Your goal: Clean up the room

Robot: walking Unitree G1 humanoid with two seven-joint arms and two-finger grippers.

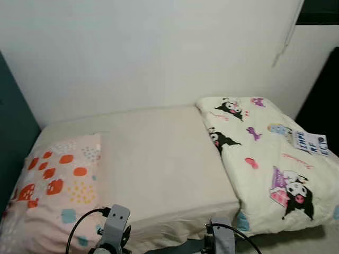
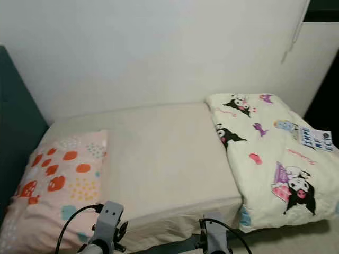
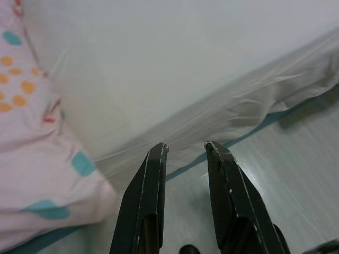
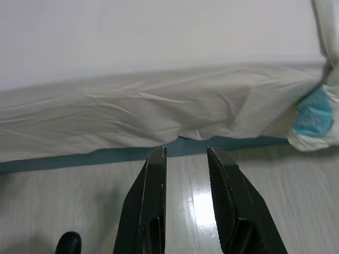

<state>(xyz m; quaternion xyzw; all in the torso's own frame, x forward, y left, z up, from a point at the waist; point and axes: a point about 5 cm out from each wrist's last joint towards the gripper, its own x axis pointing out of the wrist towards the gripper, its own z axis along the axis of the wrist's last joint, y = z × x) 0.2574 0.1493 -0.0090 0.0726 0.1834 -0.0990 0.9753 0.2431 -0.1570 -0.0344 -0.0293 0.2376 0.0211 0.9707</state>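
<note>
Lying lengthwise across the bed [image 1: 159, 159], quilt [image 1: 275, 164] at right; both grippers' jaws spread.

Both eye views look down from head height across the bed [image 1: 159, 159], pillow [image 1: 58, 185] at lower left, quilt [image 2: 275, 159] at right. Each wrist view sits low, close, facing the sheet's hanging edge [image 4: 159, 116] and the floor [image 4: 79, 201]

Blue block lettering on white patch of quilt [image 1: 275, 159]; it seems to read IMPERFECT.
</note>
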